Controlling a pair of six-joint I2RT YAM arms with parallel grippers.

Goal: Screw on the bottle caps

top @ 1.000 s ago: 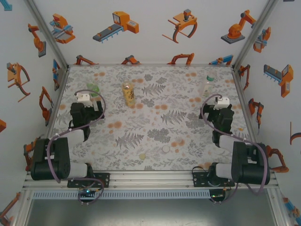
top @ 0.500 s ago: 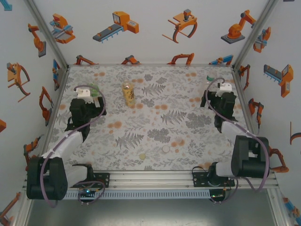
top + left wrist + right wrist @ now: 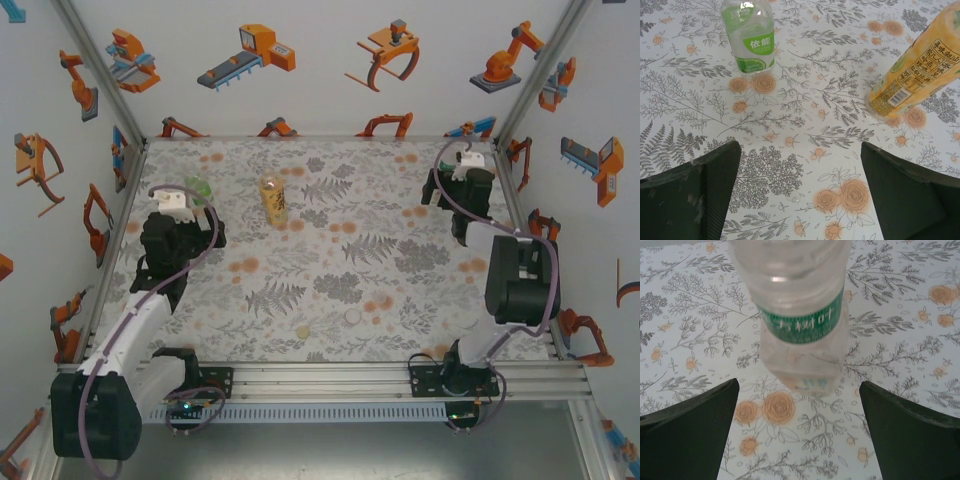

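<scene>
It looks like the fetching stage, with only the clear bottle capped. The right claw (image 3: 800, 412) is spread wide and empty, facing the clear bottle (image 3: 797, 315) well to the right of the amber bottle (image 3: 272, 200). The left claw (image 3: 800, 170), just as wide and empty, faces the green bottle (image 3: 749, 37) left of the amber one. A yellow cap (image 3: 303, 331) and a white cap (image 3: 352, 316) lie loose on the amber bottle's near side. Next, I'd guess, each claw must advance and close round its bottle.

Bright, even light; soft-focus wrist close-ups.
</scene>
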